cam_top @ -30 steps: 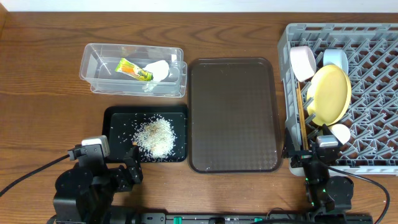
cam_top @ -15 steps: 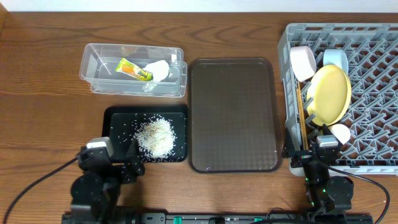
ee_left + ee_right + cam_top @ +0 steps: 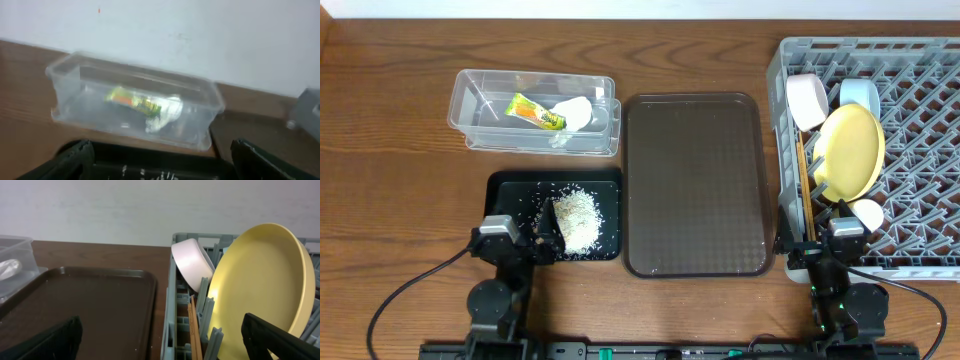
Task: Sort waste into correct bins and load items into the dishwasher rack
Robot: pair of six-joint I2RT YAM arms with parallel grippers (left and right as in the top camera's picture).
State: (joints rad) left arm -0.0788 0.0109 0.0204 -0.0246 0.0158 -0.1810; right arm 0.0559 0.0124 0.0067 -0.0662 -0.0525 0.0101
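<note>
The clear tub (image 3: 480, 120) holds the snack wrapper (image 3: 535, 110) and the white napkin (image 3: 575, 113); the left wrist view shows the tub (image 3: 75, 80), wrapper (image 3: 132, 101) and napkin (image 3: 167, 112) too. Rice (image 3: 575, 215) lies in the black tray (image 3: 510, 190). My left gripper (image 3: 546, 232) is open and empty over that tray's front edge (image 3: 150, 160). The grey rack (image 3: 920, 200) holds the white bowl (image 3: 807, 100), blue bowl (image 3: 861, 94), yellow plate (image 3: 850, 150), white cup (image 3: 867, 213) and chopsticks (image 3: 804, 190). My right gripper (image 3: 817, 248) is open and empty at the rack's front left corner.
The brown serving tray (image 3: 695, 185) lies between the black tray and the rack. The right wrist view shows it (image 3: 90, 305) left of the rack wall (image 3: 172, 305), with plate (image 3: 260, 280), white bowl (image 3: 192, 262) and chopsticks (image 3: 194, 325).
My left arm has swung right and come down lower; its gripper now sits over the black tray's front edge. The right arm has not moved.
</note>
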